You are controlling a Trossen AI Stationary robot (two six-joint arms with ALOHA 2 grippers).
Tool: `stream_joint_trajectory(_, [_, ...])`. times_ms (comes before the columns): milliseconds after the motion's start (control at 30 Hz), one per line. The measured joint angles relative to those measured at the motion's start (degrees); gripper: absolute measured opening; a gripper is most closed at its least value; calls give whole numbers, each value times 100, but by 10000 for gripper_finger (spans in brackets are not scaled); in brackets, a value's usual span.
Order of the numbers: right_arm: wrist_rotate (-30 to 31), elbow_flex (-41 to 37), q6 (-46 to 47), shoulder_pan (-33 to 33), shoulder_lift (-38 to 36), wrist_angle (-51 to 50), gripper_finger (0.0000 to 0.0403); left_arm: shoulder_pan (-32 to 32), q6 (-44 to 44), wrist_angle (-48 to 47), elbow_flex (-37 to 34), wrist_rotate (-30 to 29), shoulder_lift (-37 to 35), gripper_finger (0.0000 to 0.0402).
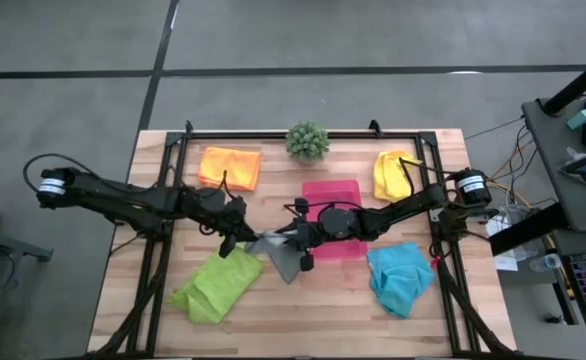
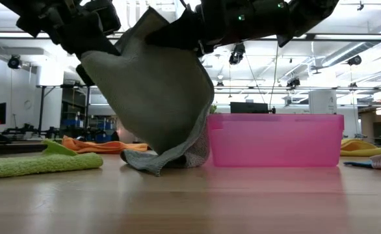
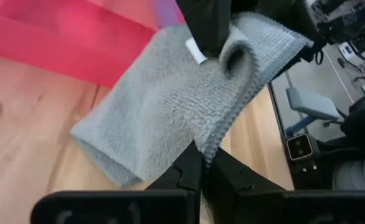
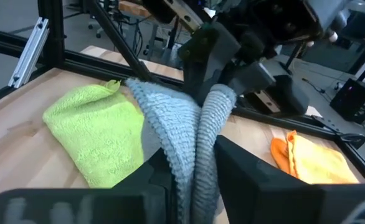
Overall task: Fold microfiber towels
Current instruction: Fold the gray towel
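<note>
Right now both arms meet in the middle of the wooden counter (image 1: 123, 300), holding up the grey towel (image 1: 281, 252) between them. The left gripper (image 1: 241, 236) has its jaws shut tight on one edge of the towel. The right gripper (image 1: 301, 240) has its jaws around another part of the same towel, with the cloth hanging between its fingers (image 4: 245, 168). Seen from low down, the grey towel hangs like a floppy bag and its bottom end touches the counter, just to the left of the pink tray (image 1: 335, 190).

The lime green towel (image 1: 215, 286) lies flat near the front left. The turquoise towel (image 1: 399, 278) lies near the front right. The orange towel (image 1: 230, 166) and the yellow towel (image 1: 392, 175) lie at the back, with a small green plant (image 1: 307, 141) between them.
</note>
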Motion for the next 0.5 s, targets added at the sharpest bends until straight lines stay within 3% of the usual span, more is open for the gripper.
stream_joint_trajectory(500, [276, 11, -135, 7, -356, -30, 108, 0, -7, -370, -13, -295, -368, 0])
